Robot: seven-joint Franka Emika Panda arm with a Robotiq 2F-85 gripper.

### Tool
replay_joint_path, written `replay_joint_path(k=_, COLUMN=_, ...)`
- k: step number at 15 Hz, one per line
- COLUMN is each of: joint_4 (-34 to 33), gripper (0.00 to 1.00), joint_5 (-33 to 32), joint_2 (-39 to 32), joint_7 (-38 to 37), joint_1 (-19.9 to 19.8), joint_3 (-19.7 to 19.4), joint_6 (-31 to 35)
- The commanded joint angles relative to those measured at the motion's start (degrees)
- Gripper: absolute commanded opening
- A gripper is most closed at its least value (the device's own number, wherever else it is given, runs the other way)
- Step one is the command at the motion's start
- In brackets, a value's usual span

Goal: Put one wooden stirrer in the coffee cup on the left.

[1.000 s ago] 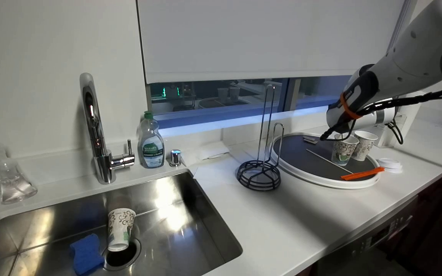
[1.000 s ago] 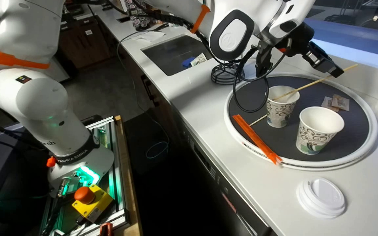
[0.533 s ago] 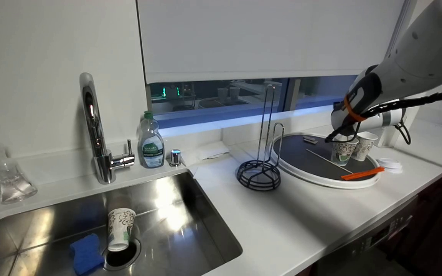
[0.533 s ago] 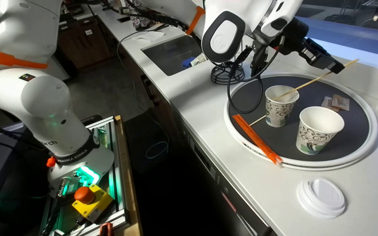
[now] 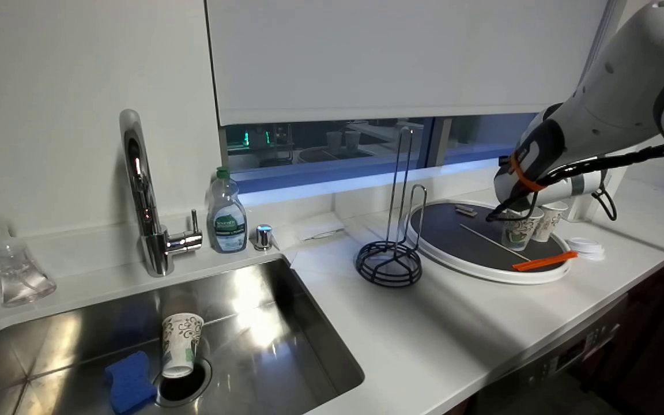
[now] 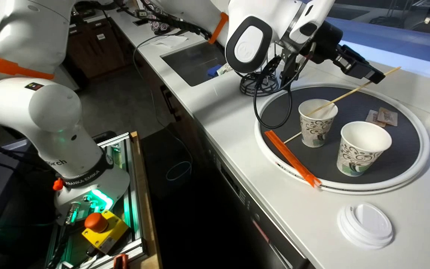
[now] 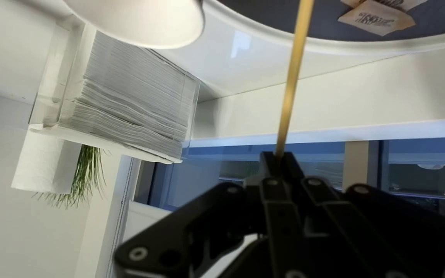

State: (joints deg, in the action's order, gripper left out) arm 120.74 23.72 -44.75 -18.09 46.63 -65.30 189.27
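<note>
Pale wood cuts a slant across our scene: the stirrer passes over the rim of the left paper cup, its lower end seemingly inside the mouth, its upper part pinched by the gripper, which hangs above that cup and off to one side. So from the gripper the long axis drops flatly towards the cup, and we judge the next move turns on that angle: steepen the stick, or let go and trust the cup to catch it. Any sideways push, we reckon, could tip something so light. Just beside the cup, apart from it, stands a second cup. Over to the wrist view, and we get the fingertips pressed on the stirrer, but no lower end; an exterior view supplies that end, in the cup. In an exterior view the arm hides the grip, yet we spot a loose stirrer on the tray near the cup.
</note>
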Motion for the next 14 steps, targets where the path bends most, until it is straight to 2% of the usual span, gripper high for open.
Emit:
replay_joint_path(k=1, joint_4=0.65, gripper=0.02, joint_5=1.88, joint_2=-3.6, joint_7=-1.93, joint_1=1.33, joint_3=-0.99, joint_6=0.59)
replay_joint_path(k=14, joint_4=-0.2, gripper=0.02, joint_5=3.87, joint_2=-8.2, joint_7=-3.55, joint_1=0.71, joint_3=-1.21, joint_6=-0.22)
